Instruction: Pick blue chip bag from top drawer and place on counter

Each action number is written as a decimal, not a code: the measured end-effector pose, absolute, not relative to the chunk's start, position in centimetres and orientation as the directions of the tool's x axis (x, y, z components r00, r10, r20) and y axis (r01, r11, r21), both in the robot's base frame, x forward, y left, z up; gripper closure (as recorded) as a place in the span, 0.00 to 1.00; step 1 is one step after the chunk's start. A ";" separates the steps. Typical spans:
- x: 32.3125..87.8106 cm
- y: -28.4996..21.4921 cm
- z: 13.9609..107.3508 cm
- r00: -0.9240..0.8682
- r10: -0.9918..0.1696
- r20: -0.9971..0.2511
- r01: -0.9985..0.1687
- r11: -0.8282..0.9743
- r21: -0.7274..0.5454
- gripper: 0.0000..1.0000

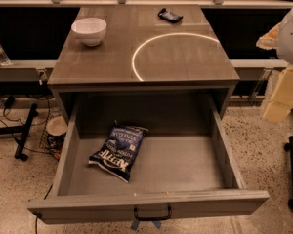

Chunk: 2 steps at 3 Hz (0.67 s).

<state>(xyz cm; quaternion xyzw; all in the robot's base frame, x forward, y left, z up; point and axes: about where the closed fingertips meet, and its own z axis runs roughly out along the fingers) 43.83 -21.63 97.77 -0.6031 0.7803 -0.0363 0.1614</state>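
- 1 chip bag [118, 150] lies flat at the open drawer's [146, 200] left side, reachable from above.
- The gripper [282, 95] hangs off the counter's [185, 57] front right corner; it is fully open.

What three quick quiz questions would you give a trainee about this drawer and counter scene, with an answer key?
1. True or false: the blue chip bag lies inside the open top drawer.
2. Multiple choice: what stands on the counter near its far left corner as seen? A) a white bowl B) a mug C) a banana
3. Fill in the blank: the gripper is at the ___ edge of the view, beside the counter and away from the bag.

Key: 1 true; 2 A; 3 right.
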 end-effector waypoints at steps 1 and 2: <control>43.8 -21.6 97.8 -0.220 -0.953 -0.208 -0.929 0.270 -0.251 0.00; 44.6 -18.1 95.7 -0.178 -0.953 -0.244 -0.945 0.235 -0.229 0.00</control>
